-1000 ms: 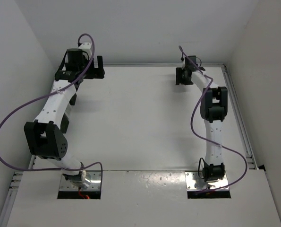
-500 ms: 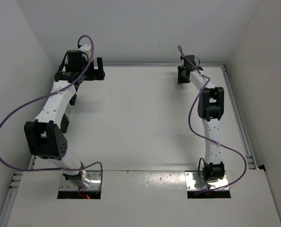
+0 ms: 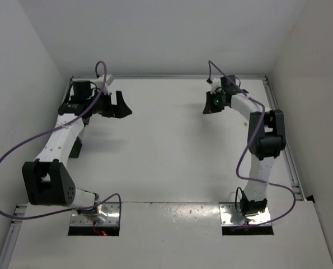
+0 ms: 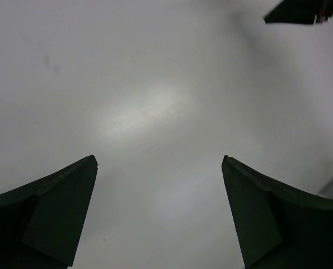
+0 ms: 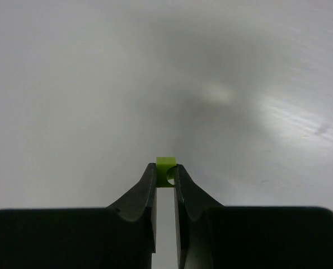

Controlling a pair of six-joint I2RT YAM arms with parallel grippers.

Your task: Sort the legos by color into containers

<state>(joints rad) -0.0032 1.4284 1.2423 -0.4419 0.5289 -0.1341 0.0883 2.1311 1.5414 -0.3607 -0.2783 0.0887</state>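
A tiny yellow-green lego (image 5: pixel 166 163) is pinched between the fingertips of my right gripper (image 5: pixel 165 175), which is shut on it above the white table. From above, that right gripper (image 3: pixel 211 106) sits at the far right of the table and points left. My left gripper (image 3: pixel 121 106) hangs at the far left, pointing right. In its wrist view the left gripper (image 4: pixel 159 158) is wide open with only table surface between its fingers. Another small yellow-green lego lies on the table by my right arm's elbow, and the containers are out of view.
The white table (image 3: pixel 166 145) is walled on the left, back and right. A metal rail (image 3: pixel 284 145) runs along its right edge. A dark shape (image 4: pixel 300 11) shows at the top right corner of the left wrist view; I cannot tell what it is.
My right gripper has closed on the yellow-green lego and drawn back slightly from the far edge. My left gripper has swung right and away from the back wall, still open.
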